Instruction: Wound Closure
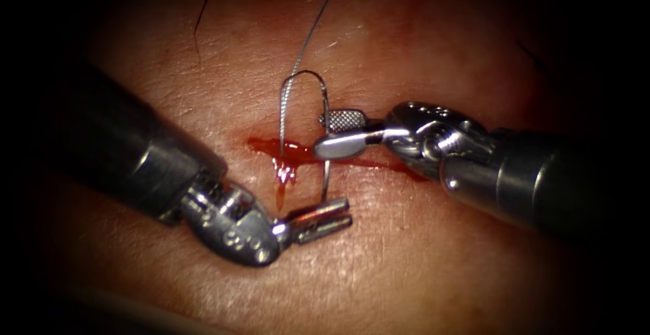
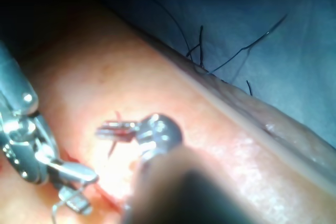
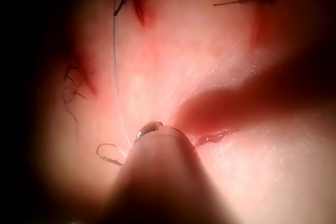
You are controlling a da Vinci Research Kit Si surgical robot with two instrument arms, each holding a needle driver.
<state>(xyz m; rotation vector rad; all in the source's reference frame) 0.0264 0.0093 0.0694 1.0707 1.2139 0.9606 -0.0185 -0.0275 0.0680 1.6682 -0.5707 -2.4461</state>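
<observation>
The right claw (image 1: 338, 132) reaches in level from the right and has its open jaws around the needle (image 1: 326, 139), a thin steel arc, partway down its right limb. The left claw (image 1: 325, 220) slants up from the lower left, jaws slightly parted, holding the needle's lower end. The needle arches over the cut (image 1: 352, 160) in the glistening tissue (image 1: 406, 260); its left end dips into red fluid (image 1: 284, 155), with braided thread (image 1: 315, 24) trailing upward.

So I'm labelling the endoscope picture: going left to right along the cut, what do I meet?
Left tool's shaft → red fluid with the thread above it → needle with the right tool's open jaws around its shaft → right tool's shaft.
</observation>
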